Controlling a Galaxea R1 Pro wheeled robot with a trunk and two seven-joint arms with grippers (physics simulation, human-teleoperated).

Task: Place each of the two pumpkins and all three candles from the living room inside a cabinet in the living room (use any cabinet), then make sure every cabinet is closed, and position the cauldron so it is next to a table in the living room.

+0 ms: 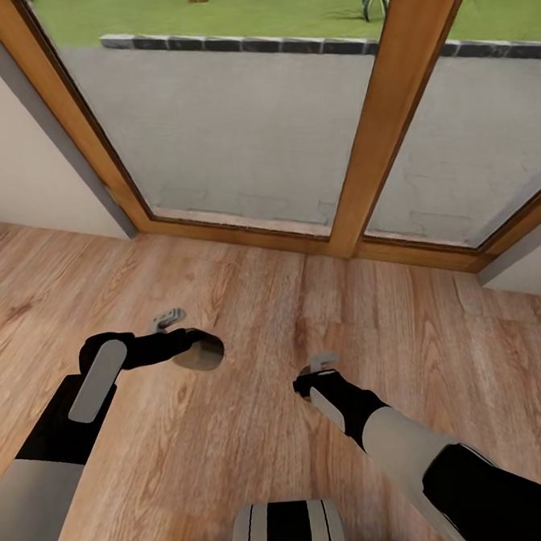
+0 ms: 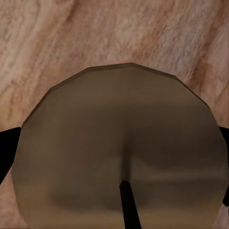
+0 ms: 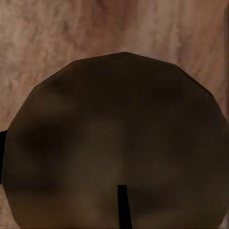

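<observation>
Left wrist view: a faceted beige candle sits end-on between the left gripper's dark fingers, which show at both edges of it, closed against its sides; wood-grain floor lies behind it. In the right wrist view a second candle, darker brown on its end face, likewise sits close before the camera, with a sliver of dark finger at the picture's left edge. How wide that pair stands cannot be told.

In the head view the left gripper sits left of centre, clamped on its candle above the floor. The right gripper is just right of centre; its load is hidden by the wrist. Both arms enter from the lower corners. Across the upper frame runs a wood-framed window, with grey paving and grass beyond.
</observation>
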